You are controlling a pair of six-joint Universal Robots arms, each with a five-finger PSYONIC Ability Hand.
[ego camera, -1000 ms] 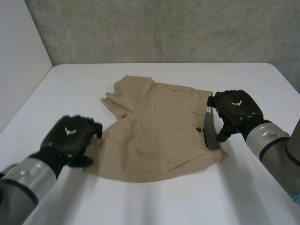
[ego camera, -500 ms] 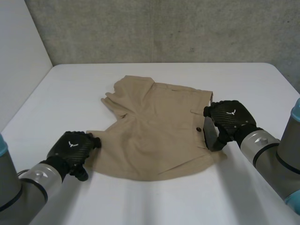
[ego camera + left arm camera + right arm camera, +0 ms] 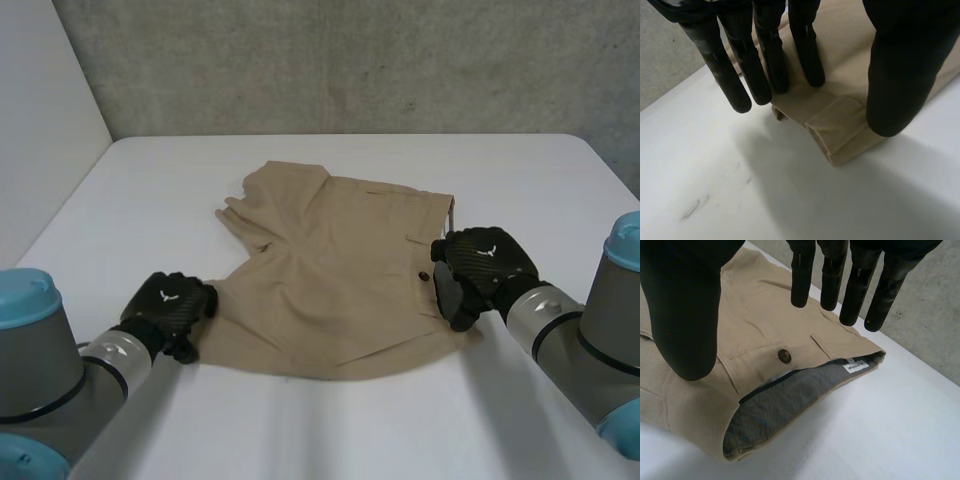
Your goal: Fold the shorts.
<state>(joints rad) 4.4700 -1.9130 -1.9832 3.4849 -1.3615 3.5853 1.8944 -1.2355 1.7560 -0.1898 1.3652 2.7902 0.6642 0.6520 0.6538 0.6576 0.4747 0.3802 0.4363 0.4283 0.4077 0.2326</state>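
The shorts (image 3: pixel 335 285) are seen lying flat in the head view. In the wrist views, the left hand (image 3: pixel 771 55) is shown straight-fingered at a hem corner, and the right hand (image 3: pixel 685 305) spread above the waistband's grey lining (image 3: pixel 785 400).

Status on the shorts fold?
Left hand open at leg hem. Right hand open at waistband. Shorts spread on table, unfolded. Nothing in the way.

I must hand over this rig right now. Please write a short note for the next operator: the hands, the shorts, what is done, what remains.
The left hand is open, fingers straight over the near leg's hem corner.
The right hand is open, above the waistband, near the button.
The shorts lie spread on the table, waist toward the right arm.
Done: hands placed at the cloth.
Left: grasp it and make every fold.
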